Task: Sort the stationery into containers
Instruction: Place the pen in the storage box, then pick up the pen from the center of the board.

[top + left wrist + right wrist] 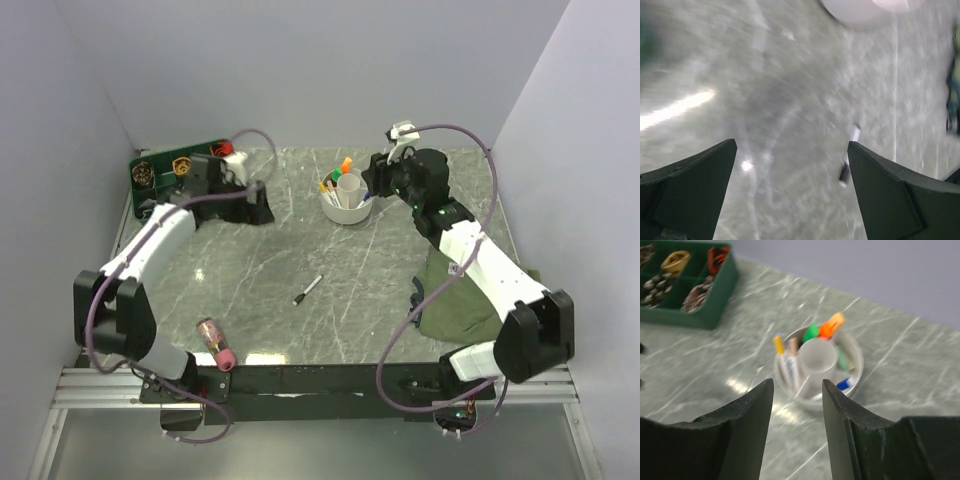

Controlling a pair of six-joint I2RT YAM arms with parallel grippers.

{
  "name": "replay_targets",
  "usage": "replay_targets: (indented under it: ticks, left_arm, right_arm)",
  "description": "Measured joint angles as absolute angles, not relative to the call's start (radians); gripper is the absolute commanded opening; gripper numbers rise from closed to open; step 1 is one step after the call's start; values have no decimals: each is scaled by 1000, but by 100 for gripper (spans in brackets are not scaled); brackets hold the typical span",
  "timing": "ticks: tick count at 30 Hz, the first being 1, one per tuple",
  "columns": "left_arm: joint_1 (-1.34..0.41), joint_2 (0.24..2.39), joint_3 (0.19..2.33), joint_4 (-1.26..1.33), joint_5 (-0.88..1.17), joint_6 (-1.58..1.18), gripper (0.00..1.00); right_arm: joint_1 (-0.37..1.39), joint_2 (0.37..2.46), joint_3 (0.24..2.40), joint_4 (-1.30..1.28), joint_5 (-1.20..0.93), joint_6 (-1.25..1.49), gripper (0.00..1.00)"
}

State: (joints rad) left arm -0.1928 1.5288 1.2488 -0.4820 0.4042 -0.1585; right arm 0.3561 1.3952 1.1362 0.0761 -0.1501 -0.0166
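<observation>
The white bowl point(345, 215) is set on the table point(260, 270), with several pens point(831, 325) stood in its compartments. A thin pen point(308, 290) is seen lying at seven o'clock from it, and a pink-capped bottle point(216, 343) is further that way, at the near edge. The right claw point(797, 405) is held released and empty at the bowl's two o'clock. The left claw point(792, 165) is spread wide with nothing in it.

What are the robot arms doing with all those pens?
They are sorting pens into the white bowl. Several already stand in it. The right end effector hovers by the bowl, open and empty. The left end effector is open too. A small pen and a pink-capped bottle lie on the table.
</observation>
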Motion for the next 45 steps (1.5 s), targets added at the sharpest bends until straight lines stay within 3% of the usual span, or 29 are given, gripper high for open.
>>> replay_targets:
  ticks: [5, 8, 11, 15, 21, 26, 31, 39, 45]
  left_arm:
    - [-429, 1462, 1150, -518, 371, -105, 77]
    - [-505, 1463, 1113, -545, 356, -92, 69]
    - [-523, 1471, 1085, -561, 326, -95, 69]
    - [-530, 1482, 1050, -564, 292, -122, 72]
    - [-385, 1481, 1042, -556, 268, -166, 92]
    - [-96, 1464, 1042, -524, 276, -191, 97]
    - [-19, 1336, 1027, -518, 301, -193, 99]
    - [130, 1137, 985, -520, 353, -201, 99]
    - [194, 1077, 923, -522, 395, -232, 99]
  right_arm:
    - [364, 1347, 1132, -97, -216, 72, 52]
    - [364, 1324, 1073, -161, -234, 105, 52]
    - [364, 1271, 1015, -226, -252, 102, 50]
    - [367, 1166, 965, -284, -370, -23, 54]
    - [520, 1131, 953, -467, -569, -500, 56]
    - [644, 1368, 1068, -708, -619, -911, 56]
    - [753, 1665, 1283, -820, -579, -1182, 56]
    - [935, 1890, 1450, -879, -501, -1400, 53]
    - [958, 1961, 1474, -887, -458, -1449, 50]
